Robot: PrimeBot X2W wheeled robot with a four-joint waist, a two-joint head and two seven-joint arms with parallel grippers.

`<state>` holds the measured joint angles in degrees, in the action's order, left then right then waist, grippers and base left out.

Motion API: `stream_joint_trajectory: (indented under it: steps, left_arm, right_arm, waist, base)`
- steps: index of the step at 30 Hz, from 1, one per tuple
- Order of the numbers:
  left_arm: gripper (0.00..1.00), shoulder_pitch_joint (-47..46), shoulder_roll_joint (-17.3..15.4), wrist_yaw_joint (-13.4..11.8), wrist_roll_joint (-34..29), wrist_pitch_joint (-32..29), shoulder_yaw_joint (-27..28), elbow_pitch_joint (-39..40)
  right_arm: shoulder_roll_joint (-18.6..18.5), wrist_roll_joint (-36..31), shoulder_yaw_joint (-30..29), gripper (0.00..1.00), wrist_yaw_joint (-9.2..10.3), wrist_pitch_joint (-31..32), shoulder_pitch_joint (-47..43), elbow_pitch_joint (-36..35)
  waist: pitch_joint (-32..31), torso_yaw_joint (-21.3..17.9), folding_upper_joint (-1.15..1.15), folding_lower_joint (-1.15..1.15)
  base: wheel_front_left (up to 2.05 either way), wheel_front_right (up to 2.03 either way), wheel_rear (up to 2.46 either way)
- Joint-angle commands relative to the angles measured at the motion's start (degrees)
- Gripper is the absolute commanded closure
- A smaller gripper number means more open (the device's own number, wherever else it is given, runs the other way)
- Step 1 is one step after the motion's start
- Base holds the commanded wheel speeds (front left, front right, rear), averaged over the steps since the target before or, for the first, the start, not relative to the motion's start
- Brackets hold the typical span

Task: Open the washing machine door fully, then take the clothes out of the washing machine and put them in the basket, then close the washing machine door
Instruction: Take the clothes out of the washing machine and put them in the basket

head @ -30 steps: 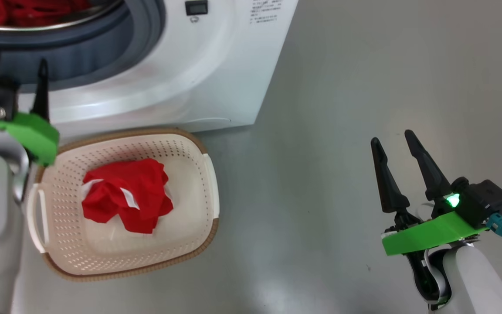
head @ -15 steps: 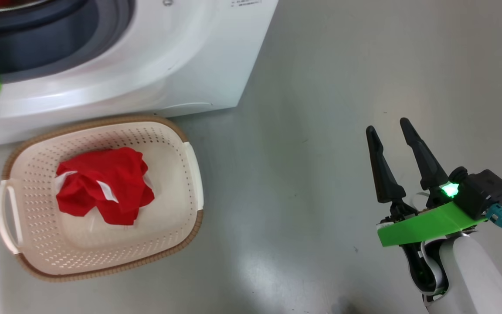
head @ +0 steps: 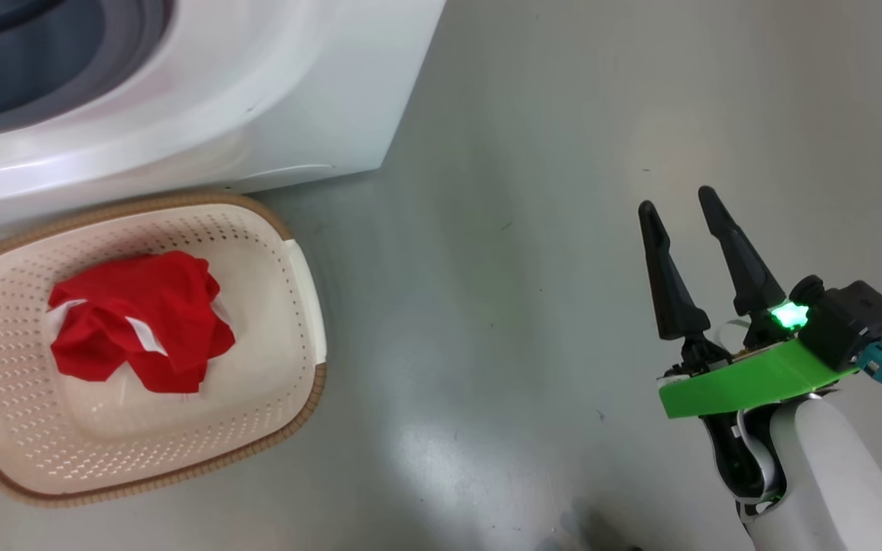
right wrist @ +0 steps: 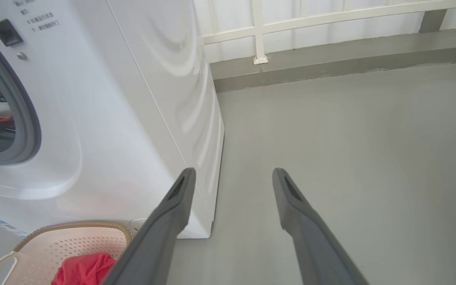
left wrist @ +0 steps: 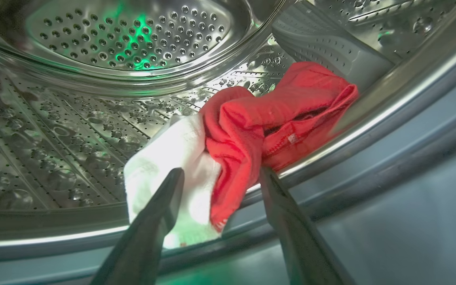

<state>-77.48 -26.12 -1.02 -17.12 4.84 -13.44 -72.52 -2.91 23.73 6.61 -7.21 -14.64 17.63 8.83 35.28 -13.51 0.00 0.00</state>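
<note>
While its jaws are standing wide apart and holding nothing, the left gripper [left wrist: 220, 174] is straddling a red-and-white bundle of clothes [left wrist: 275, 114] at the lip of the drum [left wrist: 54, 130], likely to grasp it. The right gripper [head: 677, 200] is hovering over the floor [head: 525, 229], jaws wide and empty, out of the way. One red garment [head: 135, 321] is lying in the basket [head: 272, 367], set just before the machine [head: 219, 99] for short transfers.

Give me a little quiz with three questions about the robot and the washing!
1. True or false: the basket holds a red garment.
2. What lies in the drum just ahead of the left gripper? A) red and white clothes B) a blue towel C) a bottle
3. Fill in: the right gripper hangs open above the bare ____.
Key: 1 true; 2 A; 3 floor.
</note>
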Motion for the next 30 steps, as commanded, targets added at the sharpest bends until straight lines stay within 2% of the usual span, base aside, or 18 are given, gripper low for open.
stream_joint_trajectory:
  steps: [1,3,4,5,6,7,8,9,14,19,26,30]
  left_arm:
    - [0.0,-1.3,-3.8,-0.7,0.1,-0.1,0.3,0.5]
    - [0.0,-1.7,-4.1,-0.9,0.4,-0.1,0.3,0.2]
    - [0.12,-1.8,-4.1,-0.9,0.6,-0.2,0.3,0.1]
    - [0.51,-1.9,-4.2,-0.9,0.7,-0.1,0.3,0.0]
    - [0.51,-1.9,-4.2,-0.9,0.7,-0.1,0.3,0.0]
    - [0.69,-2.0,-4.3,-1.0,0.8,-0.1,0.2,-0.2]
    - [0.97,-2.1,-4.3,-1.0,1.0,-0.1,0.2,-0.2]
    - [1.0,-2.2,-4.2,-1.0,1.2,-0.1,0.2,-0.3]
    - [1.0,-2.0,-3.8,-1.1,2.9,0.9,0.8,-0.7]
    - [1.0,-0.8,-2.5,-0.4,6.1,4.3,2.6,-0.9]
    - [1.0,3.7,2.2,2.2,15.8,9.2,9.8,-0.8]
    - [1.0,7.9,5.2,4.2,20.0,10.1,12.5,2.5]
  right_arm:
    - [0.0,0.5,1.3,0.0,-0.28,-0.4,0.1,-1.6]
    - [0.0,0.6,1.4,0.0,-0.28,-0.4,0.1,-1.6]
    - [0.0,0.7,1.3,0.0,-0.28,-0.4,0.1,-1.7]
    - [0.0,0.7,1.3,0.0,-0.28,-0.4,0.1,-1.7]
    - [0.0,0.7,1.3,0.0,-0.28,-0.4,0.1,-1.7]
    - [0.0,0.7,1.3,0.0,-0.28,-0.4,0.1,-1.7]
    - [0.0,0.8,1.3,0.0,-0.28,-0.4,0.2,-1.7]
    - [0.0,0.8,1.2,0.0,-0.28,-0.4,0.2,-1.6]
    - [0.0,0.8,1.0,0.0,-0.28,-0.4,0.3,-1.5]
    - [0.0,0.6,0.7,0.0,-0.28,-0.4,0.2,-1.1]
    - [0.0,-0.7,0.2,0.0,-0.28,-0.4,-1.2,-0.2]
    - [0.0,-1.7,-0.3,0.0,-0.28,-0.4,-2.3,0.3]
  waist:
    - [0.5,-0.6,0.0,0.0]
    - [0.6,-0.8,0.0,0.0]
    - [0.7,-0.8,0.0,0.0]
    - [0.8,-0.9,0.0,0.0]
    - [0.8,-0.9,0.0,0.0]
    - [0.8,-0.9,0.0,0.0]
    - [0.8,-0.9,0.0,0.0]
    - [0.8,-0.9,0.0,0.0]
    - [0.2,-0.6,0.0,0.0]
    - [-1.5,0.1,0.0,0.0]
    - [-6.0,1.6,0.0,0.0]
    - [-8.9,2.6,0.0,0.0]
  base:
    - [0.0,0.0,0.0]
    - [0.0,0.0,0.0]
    - [0.0,0.0,0.0]
    - [0.0,0.0,0.0]
    - [0.0,0.0,0.0]
    - [0.0,0.0,0.0]
    - [0.0,0.0,0.0]
    - [0.0,0.0,0.0]
    - [0.0,0.0,0.0]
    - [0.0,0.0,0.0]
    - [0.0,0.0,0.0]
    - [0.0,0.0,0.0]
